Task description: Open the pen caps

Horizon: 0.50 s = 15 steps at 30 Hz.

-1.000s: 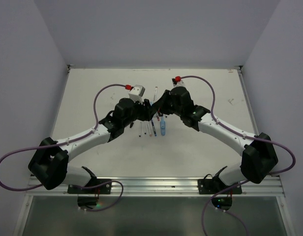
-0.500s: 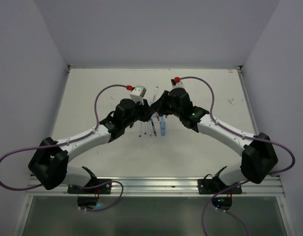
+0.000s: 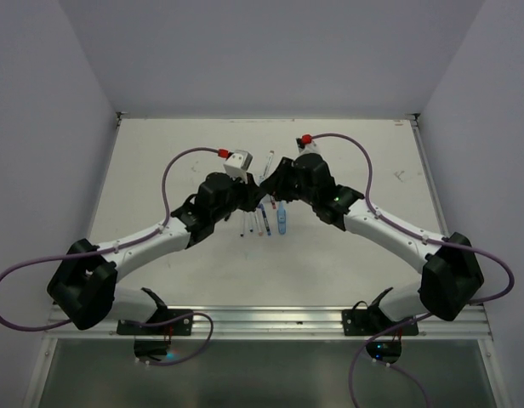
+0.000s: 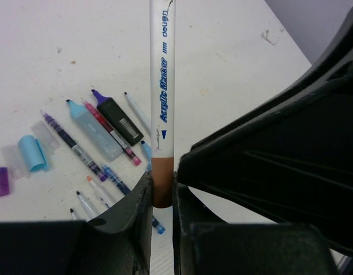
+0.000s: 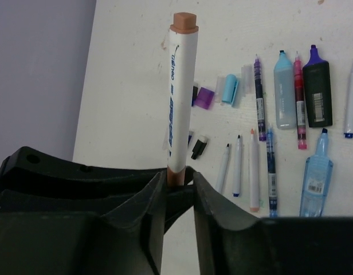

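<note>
Top view: the two arms meet over the middle of the table [image 3: 160,170]. Their jaws are hidden under the wrists, and the pens [image 3: 281,221] show only as a short row just toward 6 o'clock of them.

The wrist views fill that in. The left gripper [image 4: 161,184] is clamped on the brown end of a white marker [image 4: 162,69], whose barrel runs off to 12 o'clock. The right gripper [image 5: 179,179] straddles that same end; I cannot tell whether it presses or stands just clear.

The right wrist view best shows the marker's far tip, which has a brown cap [image 5: 184,22] on it (square-ended).

Count on the table, toward 3 o'clock of the marker:
- ten pens, lying uncapped
- loose pen caps: one purple cap [image 5: 203,97], one light blue cap [image 5: 229,89], two clear, and about three small black ones partly hidden behind the barrel

Everything lies loose on the table top.
</note>
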### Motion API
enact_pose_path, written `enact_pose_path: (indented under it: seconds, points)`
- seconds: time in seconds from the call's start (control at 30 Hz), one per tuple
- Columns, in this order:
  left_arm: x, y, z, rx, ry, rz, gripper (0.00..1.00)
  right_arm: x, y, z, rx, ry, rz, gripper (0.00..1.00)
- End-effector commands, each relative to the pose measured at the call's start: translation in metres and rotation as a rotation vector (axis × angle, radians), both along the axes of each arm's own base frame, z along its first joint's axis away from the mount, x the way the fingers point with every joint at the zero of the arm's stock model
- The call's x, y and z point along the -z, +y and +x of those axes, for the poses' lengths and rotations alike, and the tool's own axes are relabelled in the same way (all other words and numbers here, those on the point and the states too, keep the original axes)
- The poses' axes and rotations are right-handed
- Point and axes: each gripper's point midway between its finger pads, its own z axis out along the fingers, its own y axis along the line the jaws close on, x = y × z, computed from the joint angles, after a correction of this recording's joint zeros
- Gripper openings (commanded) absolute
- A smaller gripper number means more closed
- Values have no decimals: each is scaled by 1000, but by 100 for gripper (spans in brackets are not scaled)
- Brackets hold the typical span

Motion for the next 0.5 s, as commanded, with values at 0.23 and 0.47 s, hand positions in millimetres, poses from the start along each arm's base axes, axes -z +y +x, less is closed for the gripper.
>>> enact_pose_path:
  seconds: [0.23,0.47]
  points:
    - [-19,25,-1,27,-212,130,0,-56,-18,-4,-65,-43,12,65]
    - [-28,23,-12,156,-330,217,0,-70,-51,9,-176,27,-2,77]
